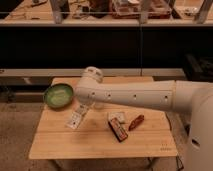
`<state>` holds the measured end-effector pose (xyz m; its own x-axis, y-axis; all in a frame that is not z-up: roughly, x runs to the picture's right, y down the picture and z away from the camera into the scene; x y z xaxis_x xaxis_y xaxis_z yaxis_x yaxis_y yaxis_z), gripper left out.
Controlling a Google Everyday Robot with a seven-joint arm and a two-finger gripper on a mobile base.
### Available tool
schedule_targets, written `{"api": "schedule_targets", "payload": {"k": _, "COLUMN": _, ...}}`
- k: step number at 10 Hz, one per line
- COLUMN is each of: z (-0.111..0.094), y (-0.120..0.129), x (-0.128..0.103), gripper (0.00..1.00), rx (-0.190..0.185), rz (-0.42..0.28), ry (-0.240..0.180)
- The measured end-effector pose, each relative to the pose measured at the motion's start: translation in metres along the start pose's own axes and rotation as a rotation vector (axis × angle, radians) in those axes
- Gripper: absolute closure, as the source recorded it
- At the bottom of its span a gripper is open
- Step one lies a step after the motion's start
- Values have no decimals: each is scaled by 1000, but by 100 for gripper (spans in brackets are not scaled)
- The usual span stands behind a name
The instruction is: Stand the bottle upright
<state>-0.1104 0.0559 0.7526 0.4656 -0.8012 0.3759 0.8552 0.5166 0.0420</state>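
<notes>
The bottle (74, 119), small, white and elongated with a pale label and dark marks, hangs tilted just over the left part of the wooden table (100, 146). Its lower end points to the front left. My gripper (82, 108) sits below the white wrist (91, 80), at the bottle's upper end, and is shut on it. The arm (135, 94) reaches in from the right across the table's back half.
A green bowl (58, 95) stands at the table's back left, close to the bottle. A white squarish packet (116, 117), a dark brown bar (119, 130) and a reddish-brown item (136, 121) lie right of centre. A dark counter (100, 47) runs behind.
</notes>
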Motion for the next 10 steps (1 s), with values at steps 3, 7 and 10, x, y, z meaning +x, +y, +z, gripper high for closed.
{"api": "schedule_targets", "payload": {"k": 3, "z": 12, "y": 38, "x": 6, "gripper": 99, "rx": -81, "rz": -88, "ry": -39}}
{"api": "schedule_targets", "payload": {"k": 7, "z": 9, "y": 60, "x": 6, "gripper": 99, "rx": -89, "rz": -410, "ry": -118}}
{"api": "schedule_targets", "payload": {"k": 10, "z": 4, "y": 59, "x": 5, "gripper": 99, "rx": -70, "rz": -548, "ry": -141}}
